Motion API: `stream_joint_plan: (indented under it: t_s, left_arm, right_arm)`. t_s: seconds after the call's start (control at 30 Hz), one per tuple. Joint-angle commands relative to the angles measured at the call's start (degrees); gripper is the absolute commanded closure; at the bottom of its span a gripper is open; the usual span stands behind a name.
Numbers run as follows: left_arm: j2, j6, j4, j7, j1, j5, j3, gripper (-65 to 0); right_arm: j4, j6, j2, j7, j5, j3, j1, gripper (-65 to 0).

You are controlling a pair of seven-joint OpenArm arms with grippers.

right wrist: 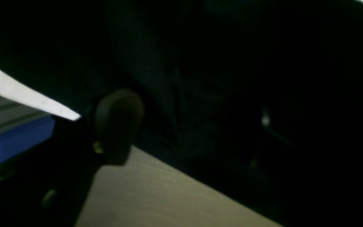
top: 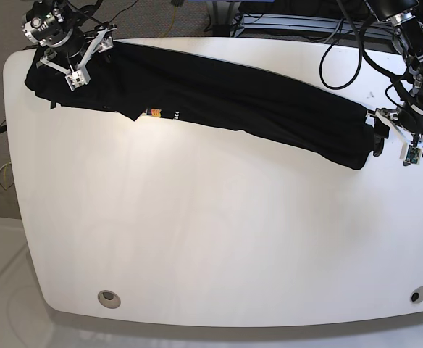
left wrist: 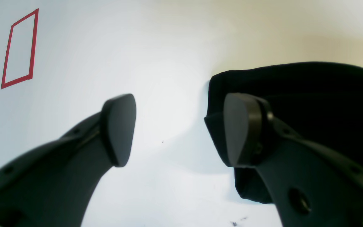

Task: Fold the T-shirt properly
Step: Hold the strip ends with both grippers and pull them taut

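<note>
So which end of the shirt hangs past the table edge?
The T-shirt end under the right gripper, at the base view's far left corner; the end by the left gripper lies on the table.

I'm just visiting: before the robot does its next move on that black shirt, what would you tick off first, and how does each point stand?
1. T-shirt fully on the table: not ok; its end by the right hand reaches the table's edge, and that wrist view shows floor below.
2. Shirt laid flat: not ok; it lies as a long bunched band across the far side.
3. Left hand free of cloth: ok; the fingers stand apart with nothing between them, beside the shirt's end.
4. Right hand's hold: cannot tell; its view is too dark.
5. Printed mark in sight: ok.
</note>
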Motion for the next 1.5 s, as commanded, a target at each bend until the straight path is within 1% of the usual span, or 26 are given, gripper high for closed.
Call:
stream_joint_plan:
  t_s: [0.0, 0.13, 0.27, 0.4, 0.43, 0.53, 0.63, 0.8, 0.9, 0.97, 1.0, 1.03, 1.07, 1.1, 1.17, 1.2, 1.23, 1.27, 1.33, 1.4, 1.47]
  left_arm:
    - [-0.88, 0.14, 1.33, -1.27, -0.72, -0.69, -0.33, -41.9]
    - [-0.88, 0.14, 2.74, -1.19, -0.63, -0.78, -0.33, -41.9]
    - [-0.88, 0.14, 5.46, -1.1, -0.45, -0.69, -0.33, -41.9]
    - [-0.88, 0.14, 6.52, -1.1, -0.45, -0.69, -0.33, -42.0]
    - [-0.88, 0.14, 6.78, -1.1, -0.45, -0.69, -0.33, -42.0]
    - [-0.88, 0.14, 7.13, -1.1, -0.45, -0.69, 0.02, -42.0]
    - [-0.79, 0.14, 7.49, -1.01, -0.45, -0.69, 0.11, -42.0]
    - [1.67, 0.14, 7.49, -1.01, -0.37, -0.69, 0.11, -42.0]
    - [2.03, 0.14, 7.49, -1.01, 0.6, -0.69, 0.38, -41.6]
    - [2.73, 0.14, 7.49, -1.01, 1.13, -0.69, 1.96, -41.5]
    - [2.82, 0.14, 7.49, -1.01, 1.39, -0.69, 2.66, -41.4]
    - [2.9, 0.14, 7.49, -1.01, 1.39, -0.69, 3.54, -40.3]
    - [2.99, 0.14, 7.49, -1.01, 1.39, -0.69, 3.72, -39.7]
    - [3.08, 0.14, 7.49, -1.01, 1.39, -0.69, 4.24, -36.1]
    - [3.08, 0.14, 7.49, -1.01, 1.48, -0.69, 4.59, -28.4]
    - [3.08, 0.14, 7.49, -1.01, 1.48, -0.69, 4.86, -21.5]
    - [3.08, 0.14, 7.49, -1.01, 1.48, -0.69, 5.03, -16.5]
    - [3.08, 0.14, 7.49, -1.01, 1.48, -0.69, 5.21, -9.6]
    - [3.08, 0.14, 7.49, -1.01, 1.48, -0.61, 5.3, 0.0]
    - [3.08, 0.14, 7.49, -1.01, 1.48, -0.61, 5.3, 0.0]
    - [3.08, 0.14, 7.4, -1.01, 1.48, -0.61, 5.3, -0.8]
  right_arm:
    - [1.33, -0.07, 0.33, 0.74, 5.62, 2.06, -0.13, -48.6]
    - [1.33, -0.07, 0.59, 0.74, 12.83, 5.4, -0.22, -48.2]
    - [1.33, -0.07, 2.96, 0.65, 20.74, 8.57, -0.31, -48.2]
    - [1.33, -0.07, 4.63, 0.65, 25.75, 10.42, -1.19, -48.2]
    - [1.33, -0.07, 5.43, 0.65, 27.77, 11.38, -1.63, -48.2]
    - [1.33, -0.07, 6.39, 0.56, 30.32, 13.23, -1.89, -48.2]
    - [1.24, -0.07, 6.74, 0.56, 30.67, 14.46, -2.51, -48.2]
    - [1.06, -0.07, 6.74, 0.56, 30.5, 15.69, -3.65, -48.2]
    - [1.06, -0.07, 6.39, 0.56, 29.18, 15.51, -3.83, -48.0]
    - [1.06, -0.07, 6.22, 0.56, 27.68, 15.34, -3.83, -46.4]
    - [1.06, -0.07, 5.95, 0.56, 26.98, 14.81, -3.83, -44.6]
    - [1.06, -0.07, 5.34, 0.56, 25.66, 13.84, -3.83, -40.9]
    - [1.06, -0.07, 5.16, 0.56, 25.4, 13.67, -3.83, -39.3]
    - [1.15, -0.07, 4.72, 0.56, 24.61, 13.05, -3.74, -33.8]
    - [1.15, -0.07, 4.46, 0.56, 24.26, 12.53, -3.48, -24.9]
    - [1.15, -0.07, 4.46, 0.56, 24.17, 12.26, -3.48, -18.5]
    - [1.06, -0.07, 4.37, 0.56, 24.17, 12.0, -3.48, -14.0]
    - [1.06, -0.07, 4.28, 0.56, 24.17, 11.56, -3.48, -8.2]
    - [1.06, -0.07, 4.37, 0.56, 24.17, 10.77, -3.39, 0.0]
    - [1.06, -0.07, 4.37, 0.56, 24.17, 10.42, -3.39, 0.0]
    - [0.97, -0.07, 4.37, 0.56, 24.17, 10.15, -3.3, -1.8]
